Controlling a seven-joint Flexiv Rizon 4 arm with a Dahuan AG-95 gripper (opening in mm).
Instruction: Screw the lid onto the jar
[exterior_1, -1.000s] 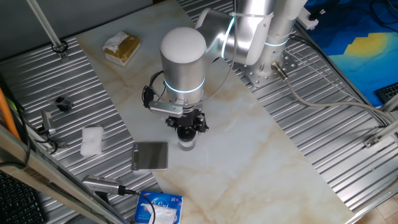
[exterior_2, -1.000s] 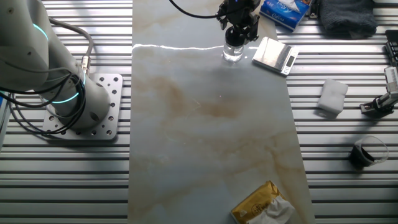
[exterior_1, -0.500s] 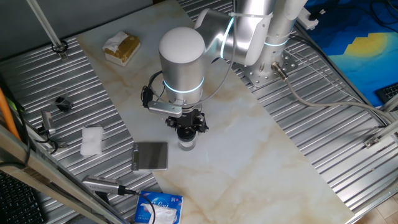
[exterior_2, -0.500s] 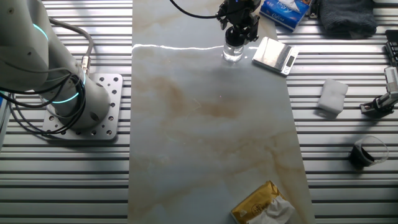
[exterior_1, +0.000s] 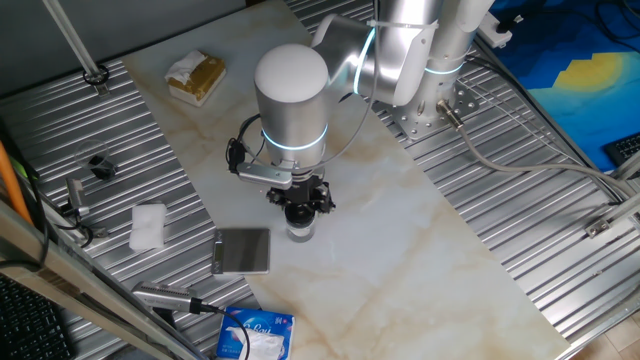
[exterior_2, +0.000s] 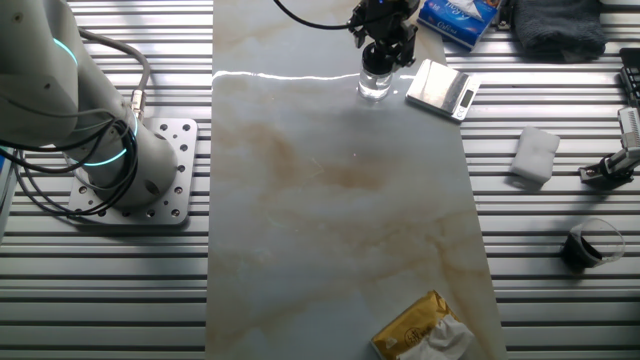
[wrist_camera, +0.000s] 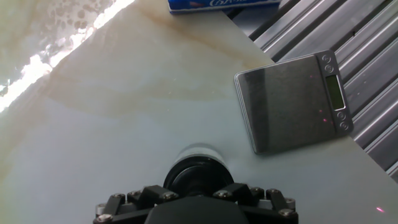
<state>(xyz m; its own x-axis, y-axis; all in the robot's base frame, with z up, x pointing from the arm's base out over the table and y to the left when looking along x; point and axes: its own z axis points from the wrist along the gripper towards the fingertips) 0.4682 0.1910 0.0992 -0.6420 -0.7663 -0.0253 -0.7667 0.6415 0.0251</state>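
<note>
A pale marble-patterned slab (exterior_1: 400, 230) lies across a ribbed metal table (exterior_1: 520, 190). On the slab stand a small clear jar (exterior_1: 300, 231), a grey square scale (exterior_1: 243, 250) just beside it, and a yellow packet (exterior_1: 196, 76) at the far end. A blue tissue pack (exterior_1: 256, 333) sits at the slab's edge. A white folded cloth (exterior_1: 148, 226) and a small black part (exterior_1: 100, 164) rest on the ribbed metal.

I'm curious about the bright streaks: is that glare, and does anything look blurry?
Hand view: window glare on the marble top at upper left, scale sharp, gripper close but fairly crisp. The other fixed view: a thin white glare line beside the jar.
</note>
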